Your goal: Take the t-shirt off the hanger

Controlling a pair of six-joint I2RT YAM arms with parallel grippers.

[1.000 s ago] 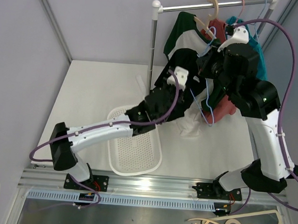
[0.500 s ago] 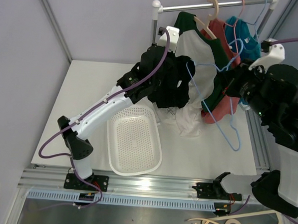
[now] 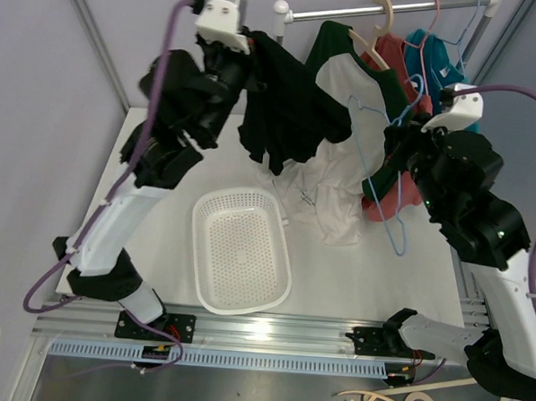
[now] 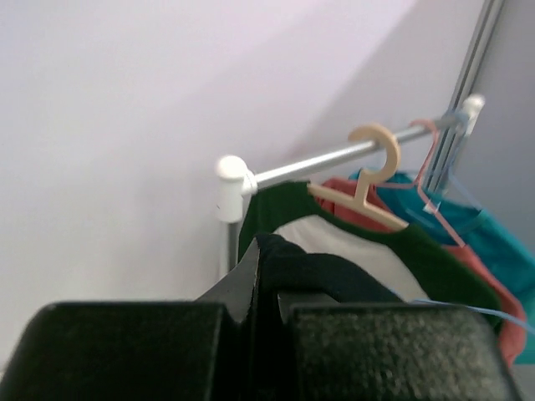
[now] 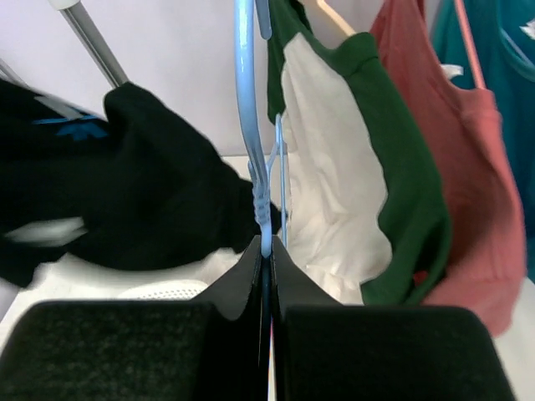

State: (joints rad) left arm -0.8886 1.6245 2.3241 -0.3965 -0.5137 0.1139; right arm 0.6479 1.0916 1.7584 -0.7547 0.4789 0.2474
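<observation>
Black t-shirt [image 3: 290, 116] masking left gripper [image 4: 266, 288]

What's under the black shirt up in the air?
A crumpled white cloth lies on the table below the black shirt, beside a white basket. The shirt hides the cloth's far part.

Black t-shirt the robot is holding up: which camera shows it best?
The top external view: it shows the whole black t-shirt hanging from the shut left gripper. The left wrist view shows only a pinched fold; the right wrist view catches a dark bunch at the left, beside the blue hanger.
</observation>
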